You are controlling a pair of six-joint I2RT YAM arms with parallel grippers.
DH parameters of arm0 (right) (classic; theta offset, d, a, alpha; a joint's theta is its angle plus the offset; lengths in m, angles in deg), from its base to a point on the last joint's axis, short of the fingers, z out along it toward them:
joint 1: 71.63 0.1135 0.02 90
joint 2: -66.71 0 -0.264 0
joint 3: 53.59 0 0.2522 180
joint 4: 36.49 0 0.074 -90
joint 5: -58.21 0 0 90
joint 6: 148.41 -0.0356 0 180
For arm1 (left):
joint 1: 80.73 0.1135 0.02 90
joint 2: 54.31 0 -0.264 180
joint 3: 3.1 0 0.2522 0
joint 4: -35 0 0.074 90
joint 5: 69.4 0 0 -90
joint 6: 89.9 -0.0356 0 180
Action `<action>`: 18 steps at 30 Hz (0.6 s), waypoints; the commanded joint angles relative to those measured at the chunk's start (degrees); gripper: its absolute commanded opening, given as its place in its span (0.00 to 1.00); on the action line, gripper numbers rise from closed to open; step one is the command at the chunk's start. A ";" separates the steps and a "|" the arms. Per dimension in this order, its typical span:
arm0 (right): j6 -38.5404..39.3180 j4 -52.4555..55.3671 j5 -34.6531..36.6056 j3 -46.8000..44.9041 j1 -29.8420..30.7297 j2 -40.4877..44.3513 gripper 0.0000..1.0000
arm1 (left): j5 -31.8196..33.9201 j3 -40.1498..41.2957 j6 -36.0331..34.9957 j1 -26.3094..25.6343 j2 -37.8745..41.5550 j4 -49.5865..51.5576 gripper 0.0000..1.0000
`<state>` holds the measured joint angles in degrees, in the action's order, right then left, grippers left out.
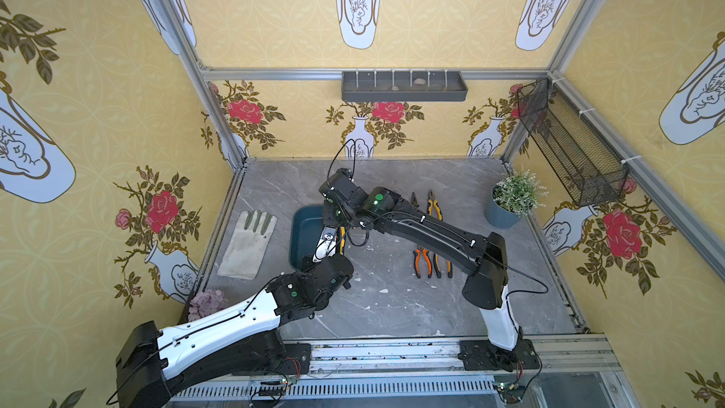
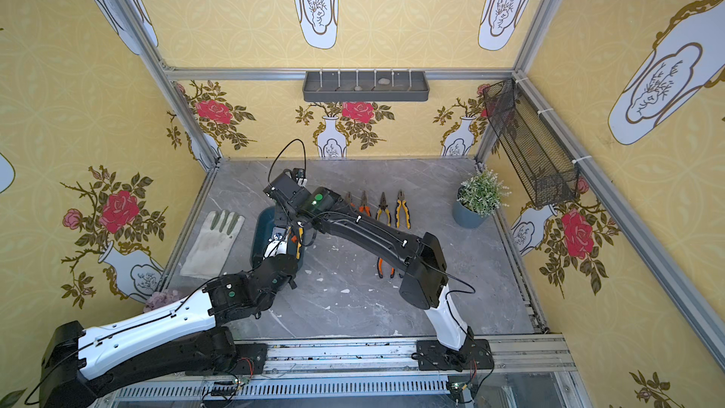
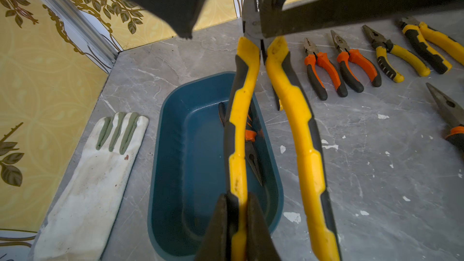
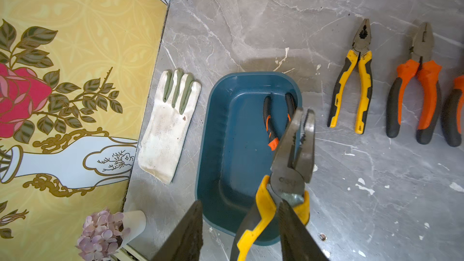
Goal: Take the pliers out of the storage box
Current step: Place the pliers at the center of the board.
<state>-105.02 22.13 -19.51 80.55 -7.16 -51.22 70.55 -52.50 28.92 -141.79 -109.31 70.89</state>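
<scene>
The left gripper (image 3: 237,198) pinches one handle of yellow-and-black steel pliers (image 4: 288,180), their head between the right gripper's (image 4: 240,203) parted fingers, and only the wrist views reveal orange-and-black-handled pliers (image 4: 269,121) lying below both in the dark teal plastic storage box (image 4: 213,146).

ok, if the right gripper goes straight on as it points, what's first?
Probably the yellow pliers: their head sits between the right gripper's open fingers. Below, the storage box; depth unclear.

Glove (image 1: 248,245) — potted plant (image 1: 514,198) — lilac flowers (image 1: 207,303).
</scene>
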 commanded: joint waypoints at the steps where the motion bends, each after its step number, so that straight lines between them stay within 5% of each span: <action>1: 0.48 0.09 3.43 -0.15 -0.05 0.50 0.50 | 4.89 -0.64 0.47 -0.70 -0.84 -1.22 0.00; 9: 1.02 2.66 8.82 1.19 -0.52 0.25 0.50 | 7.35 -0.84 0.29 -3.25 -1.46 -0.56 0.00; 18: 1.15 4.24 6.64 2.63 -2.37 -2.27 0.50 | 7.63 -0.57 -0.87 -4.16 -0.81 -1.61 0.00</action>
<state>-104.60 25.37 -13.15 82.45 -9.48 -52.93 75.49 -53.11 28.59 -145.79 -110.47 71.96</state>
